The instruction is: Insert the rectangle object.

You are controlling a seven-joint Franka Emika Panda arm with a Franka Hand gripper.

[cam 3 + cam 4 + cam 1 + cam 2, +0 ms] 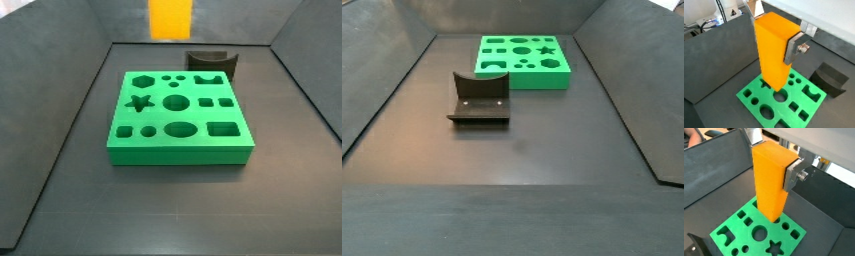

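— Gripper [774,168] state?
— Clamped on rectangle object [771,180], silver finger [795,174] flat against its side.
— Bar position?
— Upright above the green board [784,97], lower end over the holes. Fixture [477,100] stands beside the board.

Orange-yellow rectangle object [775,52], upright, clamped in pincer [777,35], above green board [784,100]

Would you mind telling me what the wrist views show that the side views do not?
Only the wrist views show the gripper: silver fingers clamp the upright orange bar above the green board.

Only the side views show the whole board with every hole and the whole fixture; the gripper is out of frame.

Both show the board, and a side view catches the bar's lower end.
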